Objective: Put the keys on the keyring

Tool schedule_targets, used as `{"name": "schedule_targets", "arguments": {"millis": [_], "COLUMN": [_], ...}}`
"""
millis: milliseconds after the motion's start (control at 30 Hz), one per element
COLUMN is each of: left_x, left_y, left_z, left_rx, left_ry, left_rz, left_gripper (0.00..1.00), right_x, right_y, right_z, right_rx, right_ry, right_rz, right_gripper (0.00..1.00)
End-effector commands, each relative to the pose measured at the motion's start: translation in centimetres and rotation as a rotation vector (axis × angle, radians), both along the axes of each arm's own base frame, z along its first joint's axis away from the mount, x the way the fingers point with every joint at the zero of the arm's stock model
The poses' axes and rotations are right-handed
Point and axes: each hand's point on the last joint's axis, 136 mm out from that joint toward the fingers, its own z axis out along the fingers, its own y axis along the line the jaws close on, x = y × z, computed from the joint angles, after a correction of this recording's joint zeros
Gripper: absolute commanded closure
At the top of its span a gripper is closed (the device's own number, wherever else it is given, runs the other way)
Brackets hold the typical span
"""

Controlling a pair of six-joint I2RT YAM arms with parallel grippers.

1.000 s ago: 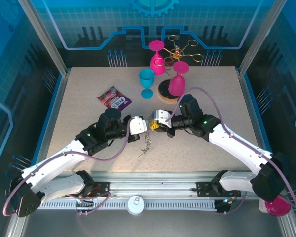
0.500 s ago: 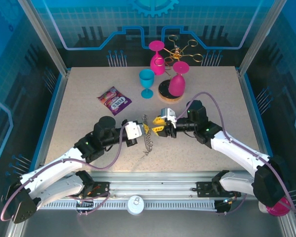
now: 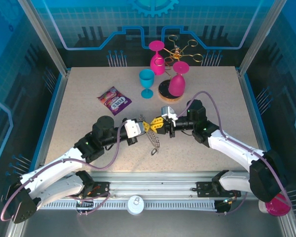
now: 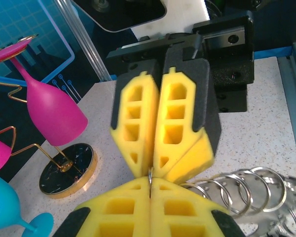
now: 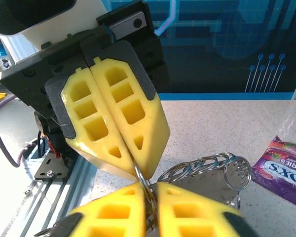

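— Metal still pinched on the left?
— Kept the left gripper (image 3: 146, 126) shut on the keyring (image 5: 139, 174), lifted over the table (image 3: 212, 98). Opened the right gripper (image 3: 158, 125) briefly, then re-closed it on the same hoop. Swung the dangling keys (image 3: 154, 141) rightward. Regripped only; apparently threaded 0 new keys.

— Any lettering we can read?
— We make out "OX'S" in white on the packet (image 5: 282, 170), first letter unclear. From above its finer print is too small for us.
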Motion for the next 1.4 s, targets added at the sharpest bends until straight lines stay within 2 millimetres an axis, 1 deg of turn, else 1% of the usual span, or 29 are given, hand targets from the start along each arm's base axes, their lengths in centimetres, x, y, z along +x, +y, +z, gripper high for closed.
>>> {"name": "schedule_targets", "arguments": {"millis": [0,33,100,133,167,300,367,433,500,767,1000,1100,1133,1200,1267,1333,1367], "left_x": [-0.8,-0.7,-0.4,-0.1,0.1,0.3,0.4,0.6,0.7,0.9,1.0,0.9,0.9,0.8,0.7,0.5,0.5], "left_y": [-0.5,-0.4,-0.3,0.0,0.2,0.9,1.2,1.4,1.5,1.1,0.5,0.2,0.2,0.1,0.1,0.0,-0.1], "left_z": [1.9,1.8,1.6,1.4,1.2,-0.3,-0.7,-1.2,-1.6,-1.0,-0.7,-0.1,0.2,0.7,0.9,1.0,1.0], "left_rx": [-0.072,-0.071,-0.058,-0.047,-0.033,0.068,0.108,0.151,0.186,0.186,0.175,0.153,0.146,0.133,0.123,0.107,0.097], "left_ry": [-0.039,-0.039,-0.031,-0.023,-0.014,0.028,0.043,0.063,0.082,0.082,0.077,0.061,0.056,0.037,0.024,0.011,0.004], "left_rz": [-0.043,-0.038,-0.02,0.002,0.024,0.055,0.065,0.077,0.084,0.068,0.049,0.035,0.03,0.022,0.019,0.009,0.008], "left_gripper": [1.0,1.0,1.0,0.86,0.77,0.75,0.75,0.76,0.78,0.79,0.83,0.88,0.91,1.0,1.0,1.0,1.0], "right_x": [0.0,0.0,-0.1,-0.1,-0.2,-0.6,-0.6,-0.5,-0.6,-0.9,-1.9,-2.3,-2.4,-2.3,-2.0,-1.5,-1.0], "right_y": [-0.1,-0.1,-0.2,-0.3,-0.4,-0.5,-0.5,-0.4,-0.2,0.7,1.4,1.5,1.5,1.5,1.3,0.9,0.7], "right_z": [0.7,0.8,1.0,1.0,1.0,0.5,0.2,0.5,0.2,-0.2,0.7,1.0,1.1,1.2,1.4,1.6,2.0], "right_rx": [0.026,0.025,0.015,0.006,-0.009,-0.103,-0.151,-0.187,-0.234,-0.348,-0.328,-0.307,-0.297,-0.276,-0.259,-0.235,-0.212], "right_ry": [-0.016,-0.018,-0.027,-0.032,-0.039,-0.08,-0.095,-0.132,-0.161,-0.237,-0.268,-0.272,-0.274,-0.279,-0.276,-0.259,-0.247], "right_rz": [0.02,0.022,0.021,0.018,0.017,0.012,0.005,-0.001,-0.005,0.014,0.056,0.067,0.067,0.055,0.032,-0.011,-0.048], "right_gripper": [0.98,1.0,1.0,1.0,1.0,1.0,1.0,1.0,1.0,1.0,1.0,1.0,1.0,1.0,1.0,0.94,0.87]}}
